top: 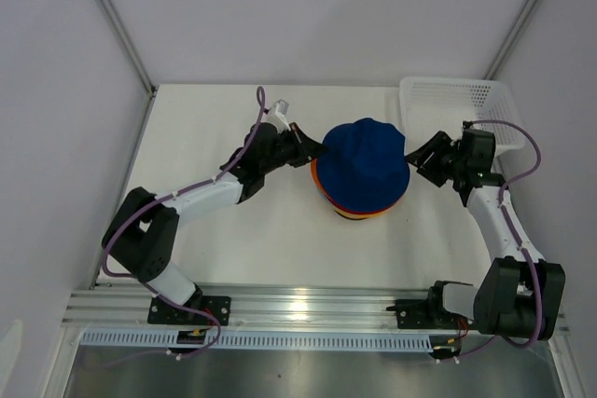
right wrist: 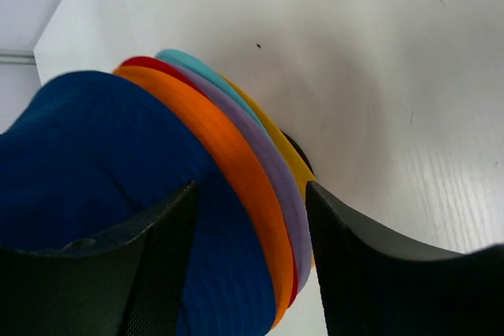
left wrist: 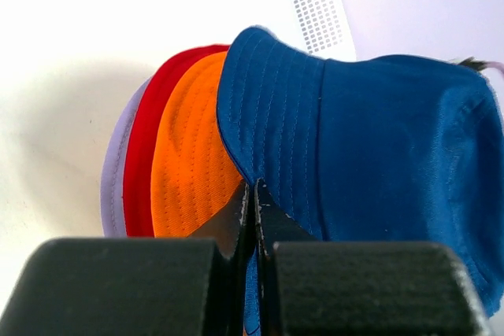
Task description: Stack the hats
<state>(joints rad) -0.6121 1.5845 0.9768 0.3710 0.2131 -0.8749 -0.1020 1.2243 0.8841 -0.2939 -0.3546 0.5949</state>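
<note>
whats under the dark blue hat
Under the dark blue hat sit the other hats, only their brim edges showing: orange, red, lavender, then teal, yellow and black lower down. Their crowns are covered, and whatever the pile rests on is mostly hidden.

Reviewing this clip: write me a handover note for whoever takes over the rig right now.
Left gripper: jaws shut on the brim of the dark blue hat.
Right gripper: jaws open around the stacked brims, not closed on them.
Done: all the hats in one pile, dark blue on top; orange, red, lavender, teal, yellow, black brims beneath.
Left: probably release the brim, back both arms away.
</note>
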